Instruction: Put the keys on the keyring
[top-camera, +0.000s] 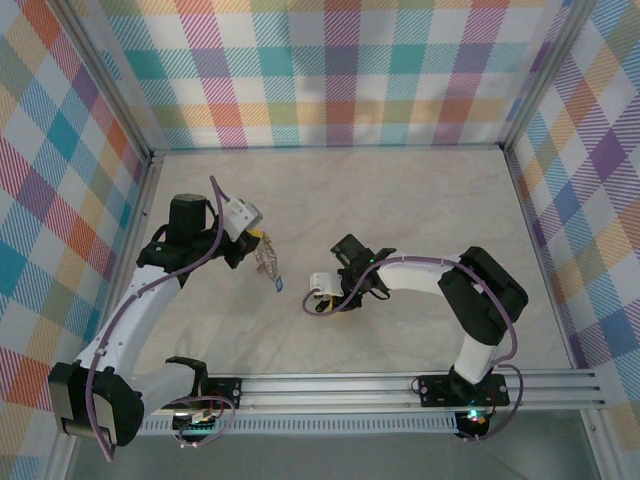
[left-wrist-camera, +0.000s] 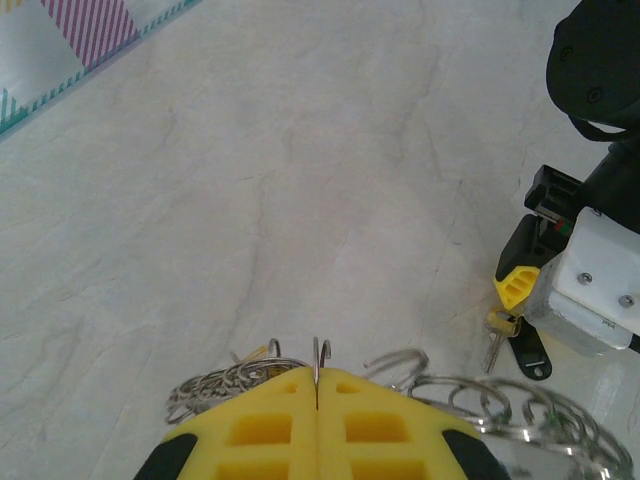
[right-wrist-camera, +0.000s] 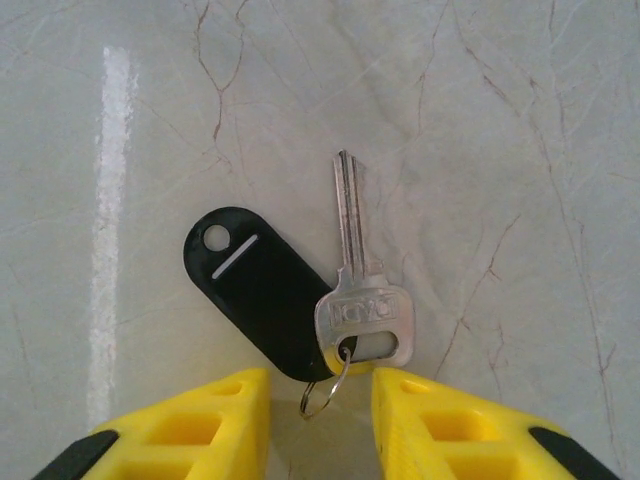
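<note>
Your right end effector (right-wrist-camera: 318, 382) stands with its jaws apart, one on either side of a small split ring (right-wrist-camera: 322, 396), not closed on it. From that ring the key (right-wrist-camera: 355, 300) lies flat on the counter (right-wrist-camera: 500, 150). Its head is nearest the end effector and its blade points away, the long axis leaning slightly left. Its black tag (right-wrist-camera: 255, 295) slants further left. Your left end effector (left-wrist-camera: 317, 378) is clamped tight on a wire of the keyring (left-wrist-camera: 222, 385). The keyring's loops are partly hidden behind it and cut off at the frame's lower edge.
</note>
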